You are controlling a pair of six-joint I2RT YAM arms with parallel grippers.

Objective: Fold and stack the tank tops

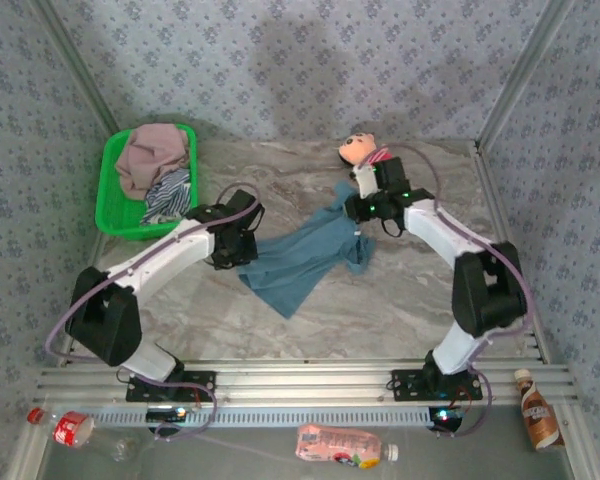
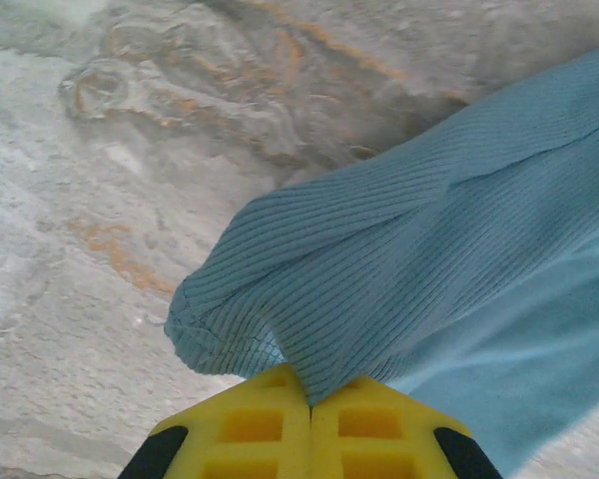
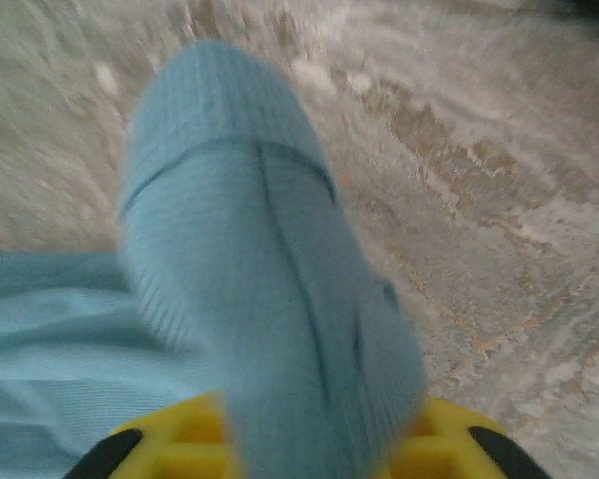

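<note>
One teal top [image 2: 429, 230], left gripper [image 2: 309, 397] pinching it

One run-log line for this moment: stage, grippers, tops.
stage: teal tank top on table, unfolded | left gripper: shut on it | right gripper: cloth in jaws, grip unclear | mauve top, striped top: in green basket
</note>
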